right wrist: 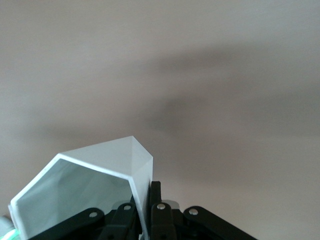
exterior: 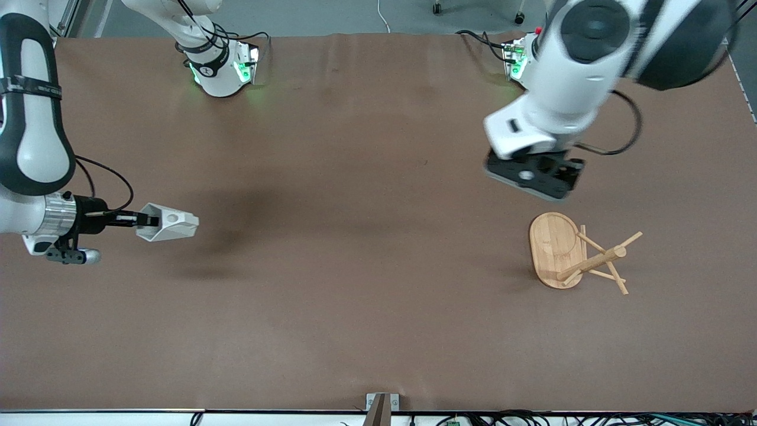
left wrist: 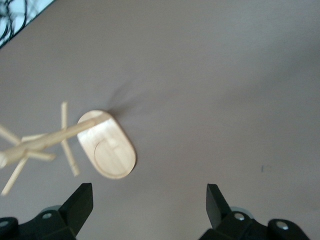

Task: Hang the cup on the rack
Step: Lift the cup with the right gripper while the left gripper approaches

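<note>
Rack (exterior: 576, 255) of pale bamboo, oval base, thin angled pegs, stands on the brown desk (exterior: 366, 307) toward the left arm's end; left gripper (exterior: 535, 174) hovers over bare desk beside it, fingers spread. Right gripper (exterior: 142, 220), above its own end, pinches the matte white faceted cup (exterior: 168, 222) by 1 wall; that thin grip may let it slip, or a peg may miss the handle hole.

No readable text, brand, number or sign is found. On a black band around the right arm (exterior: 29, 89), at 10 o'clock in the front view, small white lettering is seen but cannot be made out. Nothing is printed on anything else shown.
</note>
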You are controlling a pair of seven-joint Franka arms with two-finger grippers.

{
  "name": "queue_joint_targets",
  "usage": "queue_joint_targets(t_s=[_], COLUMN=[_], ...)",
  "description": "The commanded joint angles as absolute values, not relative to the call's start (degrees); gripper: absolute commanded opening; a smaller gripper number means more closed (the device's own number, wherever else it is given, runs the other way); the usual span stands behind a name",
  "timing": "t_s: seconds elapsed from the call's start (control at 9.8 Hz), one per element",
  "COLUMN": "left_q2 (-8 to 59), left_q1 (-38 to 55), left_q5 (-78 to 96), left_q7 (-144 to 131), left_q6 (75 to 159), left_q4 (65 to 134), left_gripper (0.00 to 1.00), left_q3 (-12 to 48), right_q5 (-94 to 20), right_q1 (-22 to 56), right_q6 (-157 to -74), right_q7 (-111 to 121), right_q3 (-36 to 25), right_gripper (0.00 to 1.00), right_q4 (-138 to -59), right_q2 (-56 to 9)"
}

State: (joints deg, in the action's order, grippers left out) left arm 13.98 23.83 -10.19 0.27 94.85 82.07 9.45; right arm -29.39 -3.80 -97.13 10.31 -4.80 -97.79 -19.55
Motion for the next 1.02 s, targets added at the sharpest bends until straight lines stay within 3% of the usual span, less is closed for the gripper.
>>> queue_joint_targets(t_s=[0.0, 0.2, 0.51, 0.92], left_q2=[14.4, 14.2, 15.6, 16.6], left_q1=[24.9, 24.9, 24.9, 24.2], left_q5=[-11.4, -11.2, -11.2, -4.5], left_q7=[3.1, 8.8, 11.8, 20.7], left_q6=[101.8, 106.4, 111.1, 111.7], left_q4=[86.9, 88.7, 88.7, 88.8], left_gripper=[1.00, 1.00, 1.00, 0.98], left_q3=[12.9, 15.9, 19.3, 21.8], right_q5=[-43.4, -51.6, -67.4, -80.0], right_q1=[-3.7, -3.7, -3.3, -2.8], right_q6=[-94.3, -92.6, -93.8, -94.1], right_q7=[13.3, 14.1, 17.9, 23.0], right_q3=[-1.1, 3.1, 9.2, 14.8], right_gripper=[0.00, 0.00, 0.00, 0.00], right_q4=[-99.7, -100.2, -106.9, -113.2], right_q2=[-19.4, -19.4, -18.6, -17.4])
